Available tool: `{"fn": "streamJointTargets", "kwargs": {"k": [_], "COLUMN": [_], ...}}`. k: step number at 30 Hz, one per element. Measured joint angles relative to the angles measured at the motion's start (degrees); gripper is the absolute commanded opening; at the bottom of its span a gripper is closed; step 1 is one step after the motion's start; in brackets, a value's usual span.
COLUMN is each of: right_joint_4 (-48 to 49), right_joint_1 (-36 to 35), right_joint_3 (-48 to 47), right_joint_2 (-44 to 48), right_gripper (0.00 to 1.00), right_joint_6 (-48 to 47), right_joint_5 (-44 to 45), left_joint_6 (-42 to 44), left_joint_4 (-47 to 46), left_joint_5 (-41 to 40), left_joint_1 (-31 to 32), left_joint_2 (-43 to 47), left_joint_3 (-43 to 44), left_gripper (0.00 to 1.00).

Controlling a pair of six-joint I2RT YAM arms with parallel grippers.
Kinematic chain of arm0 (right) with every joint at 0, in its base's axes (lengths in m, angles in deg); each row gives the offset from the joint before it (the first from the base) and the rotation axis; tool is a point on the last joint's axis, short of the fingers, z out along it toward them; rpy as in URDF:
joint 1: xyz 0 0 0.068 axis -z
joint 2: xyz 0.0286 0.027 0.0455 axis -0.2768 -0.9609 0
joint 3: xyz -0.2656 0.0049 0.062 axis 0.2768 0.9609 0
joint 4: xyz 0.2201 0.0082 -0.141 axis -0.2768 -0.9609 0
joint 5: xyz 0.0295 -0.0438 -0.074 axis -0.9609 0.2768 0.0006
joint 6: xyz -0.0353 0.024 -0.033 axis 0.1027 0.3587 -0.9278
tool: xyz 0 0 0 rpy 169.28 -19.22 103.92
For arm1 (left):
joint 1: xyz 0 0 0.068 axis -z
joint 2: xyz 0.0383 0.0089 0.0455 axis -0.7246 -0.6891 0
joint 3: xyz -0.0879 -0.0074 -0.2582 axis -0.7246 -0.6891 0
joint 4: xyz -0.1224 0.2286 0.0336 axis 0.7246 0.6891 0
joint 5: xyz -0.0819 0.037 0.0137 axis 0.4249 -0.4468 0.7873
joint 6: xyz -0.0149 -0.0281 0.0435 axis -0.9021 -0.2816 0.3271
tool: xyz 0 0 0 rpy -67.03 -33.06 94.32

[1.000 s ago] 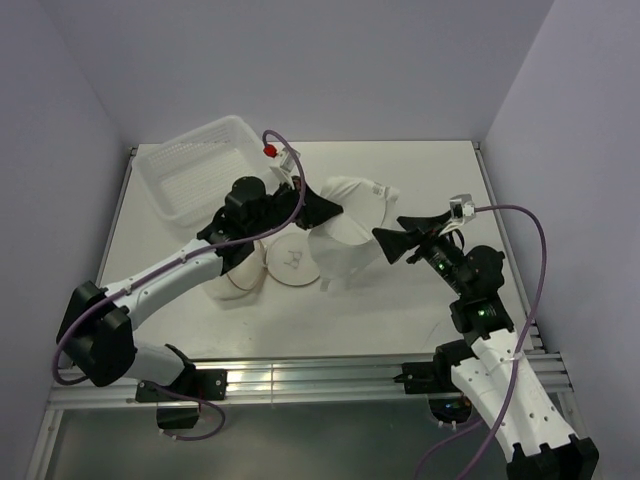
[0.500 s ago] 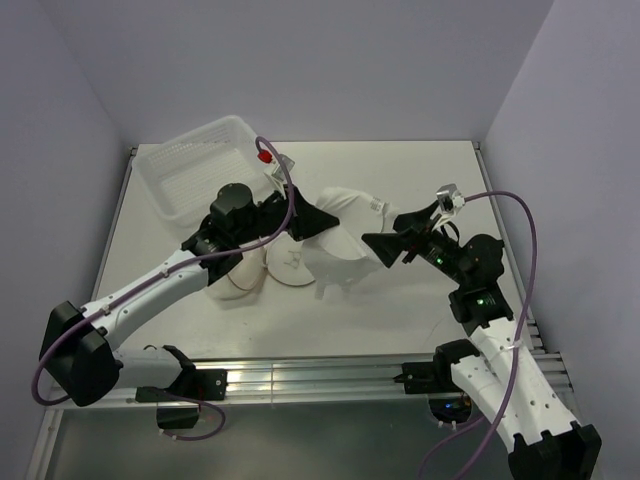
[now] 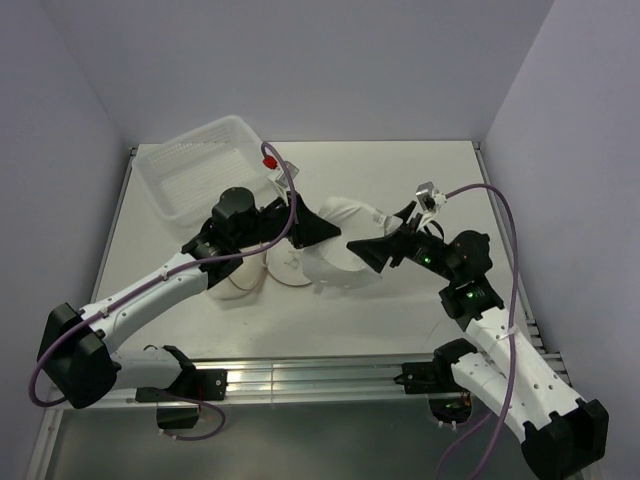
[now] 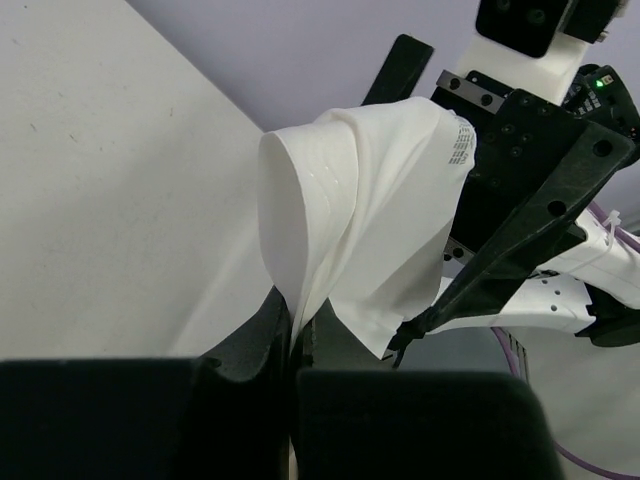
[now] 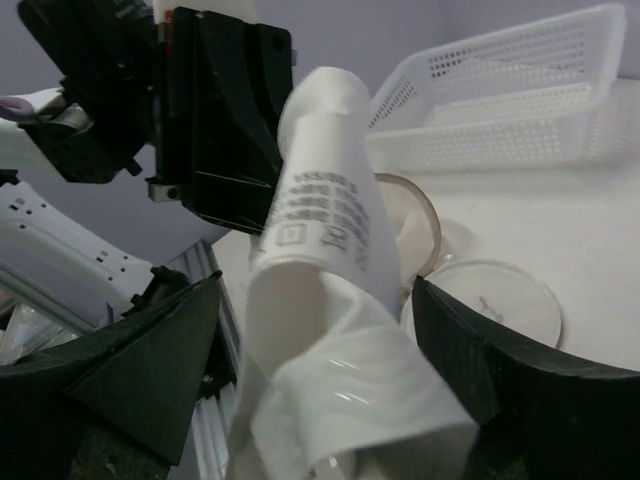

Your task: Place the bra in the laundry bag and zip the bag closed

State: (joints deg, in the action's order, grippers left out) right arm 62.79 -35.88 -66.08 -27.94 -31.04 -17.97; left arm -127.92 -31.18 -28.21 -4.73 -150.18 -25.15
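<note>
Hanging from left pincer (image 4: pixel 295 318), bra (image 4: pixel 370 200) lies between jaws of right pincer (image 5: pixel 315 288).

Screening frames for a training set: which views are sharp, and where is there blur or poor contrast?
Top external: sharp, evenly lit, but the white bra barely stands out from the pale table. Left wrist: the left gripper's fingers are a dark blur. Right wrist: the right gripper's fingers blur too.
</note>
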Motion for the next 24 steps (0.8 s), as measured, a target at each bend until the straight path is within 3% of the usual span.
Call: {"fn": "streamJointTargets", "kwargs": {"k": [1, 6, 7, 8, 9, 11, 12, 15, 22, 23, 24], "right_joint_4": [0.4, 4.5, 5.2, 5.5, 5.7, 5.8, 5.7, 5.4, 4.2, 4.2, 4.2], "right_joint_1": [-0.4, -1.6, -1.6, -1.7, -1.9, -2.6, -3.2, -5.0, -9.4, -10.3, -11.3], "right_joint_3": [0.0, 0.0, 0.0, 0.0, 0.0, 0.0, 0.0, 0.0, -0.1, -0.4, -0.8], "right_joint_2": [0.0, -1.7, -2.8, -3.7, -4.6, -5.6, -5.9, -5.8, -6.8, -7.4, -8.3], "right_gripper": [0.71, 0.30, 0.14, 0.07, 0.01, 0.00, 0.00, 0.00, 0.00, 0.00, 0.00], "right_joint_6": [0.3, 2.1, 2.5, 2.6, 3.1, 3.7, 3.9, 4.1, 4.5, 4.6, 4.8], "right_joint_5": [0.1, 0.7, 1.0, 1.3, 1.7, 2.4, 2.4, 3.2, 11.0, 12.1, 13.4], "left_joint_6": [0.0, 0.2, 0.4, 0.7, 1.1, 2.2, 2.7, 4.3, 6.0, 5.8, 5.6], "left_joint_4": [0.0, 0.7, 1.3, 2.1, 3.1, 5.5, 6.5, 11.4, 27.2, 29.2, 30.8], "left_joint_5": [0.0, -0.1, -0.3, -0.7, -1.4, -2.9, -4.3, -10.2, -29.3, -31.8, -34.0], "left_joint_1": [0.1, 0.2, 0.2, 0.2, 0.1, 0.2, 0.2, 0.4, 0.1, -0.4, -1.4], "left_joint_2": [0.0, 0.4, 0.9, 1.4, 2.0, 3.2, 3.8, 5.9, 12.3, 13.7, 15.1], "left_joint_3": [0.0, 0.0, 0.0, 0.0, 0.0, 0.0, 0.0, 0.2, 2.5, 2.5, 2.4], "left_gripper": [0.00, 0.00, 0.03, 0.08, 0.25, 0.52, 0.78, 0.99, 0.98, 0.94, 0.81]}}
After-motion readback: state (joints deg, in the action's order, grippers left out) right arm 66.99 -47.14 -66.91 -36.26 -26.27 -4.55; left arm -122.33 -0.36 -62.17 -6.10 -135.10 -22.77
